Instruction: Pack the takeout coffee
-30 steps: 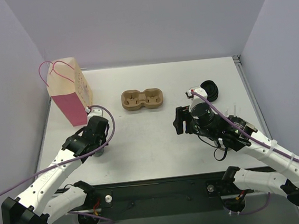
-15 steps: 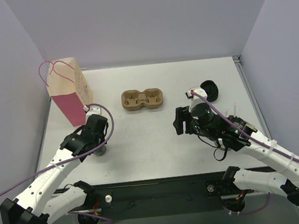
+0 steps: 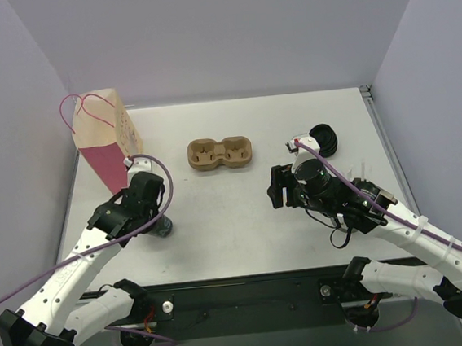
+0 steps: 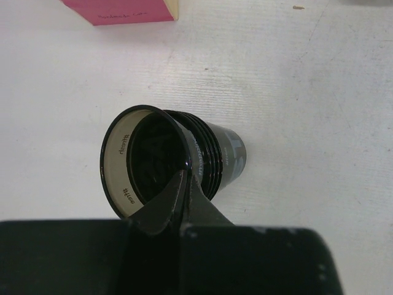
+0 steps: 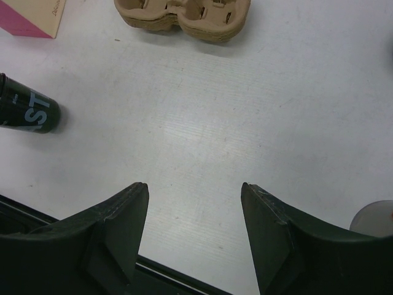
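Left gripper (image 4: 183,171) clamped tight on the rim of the small black disposable cup (image 4: 224,153), cup sitting near the pink paper bag (image 3: 107,156), right gripper (image 5: 195,206) hanging wide open over the white table (image 5: 245,110) with nothing in it, brown pulp tray (image 3: 221,153) well apart from the cup

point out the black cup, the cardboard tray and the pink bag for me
black cup (image 4: 223,157), left wrist view, on its outer side wall
cardboard tray (image 3: 222,152), top view, on the narrow middle between its two halves
pink bag (image 3: 104,167), top view, on its pink front panel
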Tool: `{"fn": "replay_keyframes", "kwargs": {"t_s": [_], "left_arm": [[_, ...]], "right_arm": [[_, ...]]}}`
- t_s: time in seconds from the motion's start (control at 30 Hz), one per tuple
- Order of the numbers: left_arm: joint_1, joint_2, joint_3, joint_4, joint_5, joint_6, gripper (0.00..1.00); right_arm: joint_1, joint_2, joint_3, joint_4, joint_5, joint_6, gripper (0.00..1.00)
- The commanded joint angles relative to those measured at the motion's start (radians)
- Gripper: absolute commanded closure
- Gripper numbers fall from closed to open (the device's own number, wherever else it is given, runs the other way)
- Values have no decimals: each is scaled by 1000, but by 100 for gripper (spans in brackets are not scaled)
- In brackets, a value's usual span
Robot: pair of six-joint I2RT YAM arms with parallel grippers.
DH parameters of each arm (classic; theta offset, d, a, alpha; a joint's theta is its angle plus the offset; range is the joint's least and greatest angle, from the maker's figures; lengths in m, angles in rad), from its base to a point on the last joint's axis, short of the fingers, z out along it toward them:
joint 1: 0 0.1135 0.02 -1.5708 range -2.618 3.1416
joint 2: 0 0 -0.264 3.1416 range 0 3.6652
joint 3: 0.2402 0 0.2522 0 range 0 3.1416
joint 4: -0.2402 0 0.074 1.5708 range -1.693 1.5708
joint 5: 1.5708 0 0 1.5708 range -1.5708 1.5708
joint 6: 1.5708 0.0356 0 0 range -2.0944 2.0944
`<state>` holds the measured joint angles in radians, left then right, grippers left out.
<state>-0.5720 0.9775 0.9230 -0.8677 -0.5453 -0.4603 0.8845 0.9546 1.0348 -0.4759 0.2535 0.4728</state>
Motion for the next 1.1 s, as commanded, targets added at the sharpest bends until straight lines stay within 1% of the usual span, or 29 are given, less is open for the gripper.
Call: {"fn": "replay_keyframes", "kwargs": {"t_s": [0.0, 0.2, 0.4, 0.6, 0.77, 0.97, 1.07], "left_arm": [[-2, 0, 100, -40, -24, 6, 100], [-5, -2, 171, -63, -9, 22, 100], [-23, -5, 183, -57, 28, 34, 100], [-26, 1, 257, -97, 12, 52, 100], [-26, -17, 316, -100, 28, 69, 100], [-31, -33, 359, -30, 111, 141, 100], [-54, -17, 378, 22, 131, 167, 100]], "right_arm": [[7, -2, 2, 5, 0, 0, 38], [5, -7, 4, 5, -3, -2, 38], [5, -11, 4, 5, -7, -3, 38], [5, -27, 10, 5, -13, -3, 38], [7, -39, 2, 5, -8, -5, 38], [5, -45, 5, 3, -19, 1, 38], [5, -59, 7, 3, -20, 9, 38]]}}
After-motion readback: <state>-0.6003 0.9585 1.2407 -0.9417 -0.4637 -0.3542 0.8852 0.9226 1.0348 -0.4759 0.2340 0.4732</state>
